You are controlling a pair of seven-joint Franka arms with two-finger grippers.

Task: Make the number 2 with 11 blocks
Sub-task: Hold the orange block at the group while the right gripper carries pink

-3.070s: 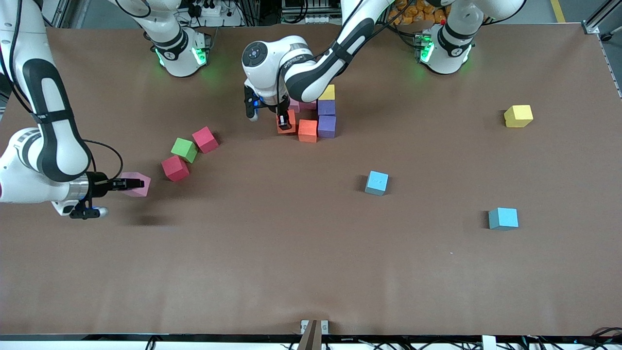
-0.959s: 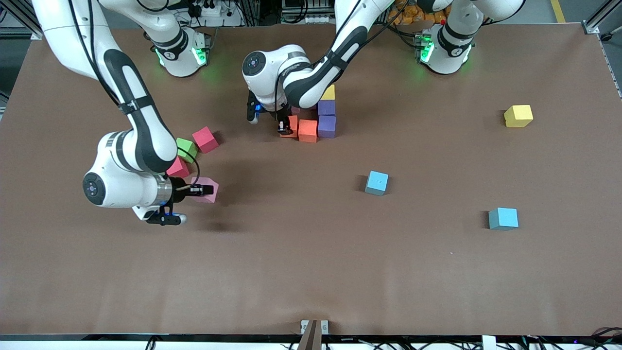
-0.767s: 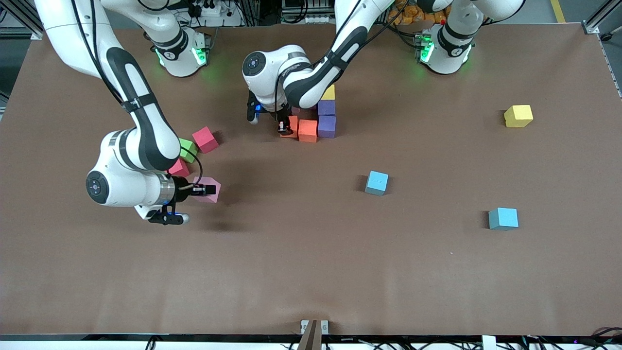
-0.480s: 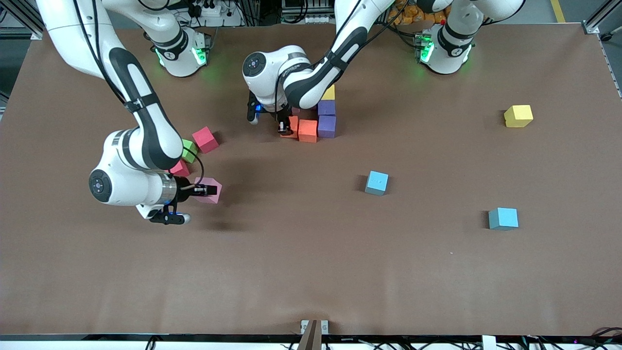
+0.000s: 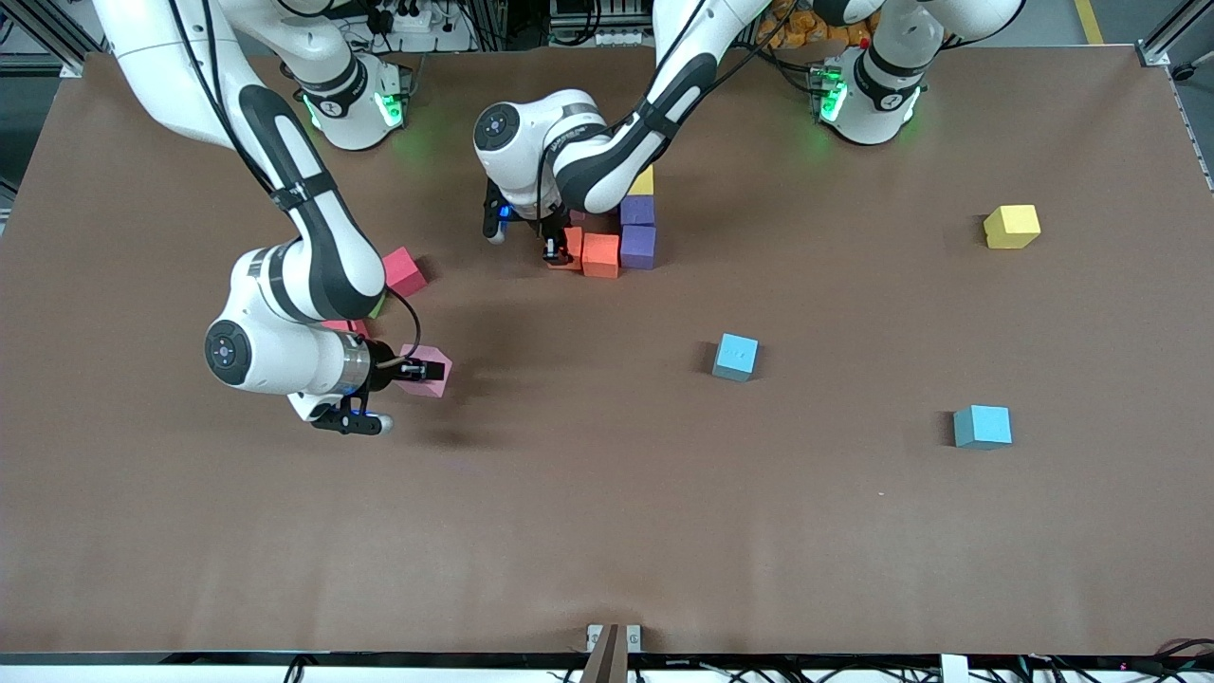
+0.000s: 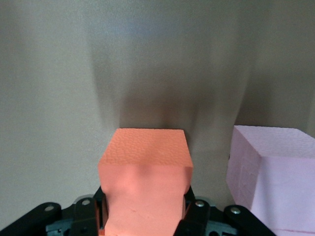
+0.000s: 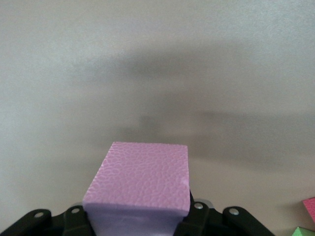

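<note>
Front view: right gripper hanging over bare table toward the right arm's end, clamping a pink block between closed fingers. Just beside its wrist, a red block lying on the table, with slivers of a green cube and another red block peeking out from under the arm. Left gripper reaching down into the cluster near the bases, squeezing an orange block shut between its fingers, with that block sitting low beside a second orange block. Touching that one, a purple block, then another purple block and a yellow block lining up farther from the camera; pink showing between arm and purple blocks, too hidden to count. Lying loose toward the left arm's end: a light blue block, another light blue block nearer the camera, and a yellow block well apart. Left wrist view: gripping the orange block tightly, with a pink block standing just beside it, apart by a narrow gap. Right wrist view: holding the pink block over bare table, with corners of red and green showing at the frame's edge.
</note>
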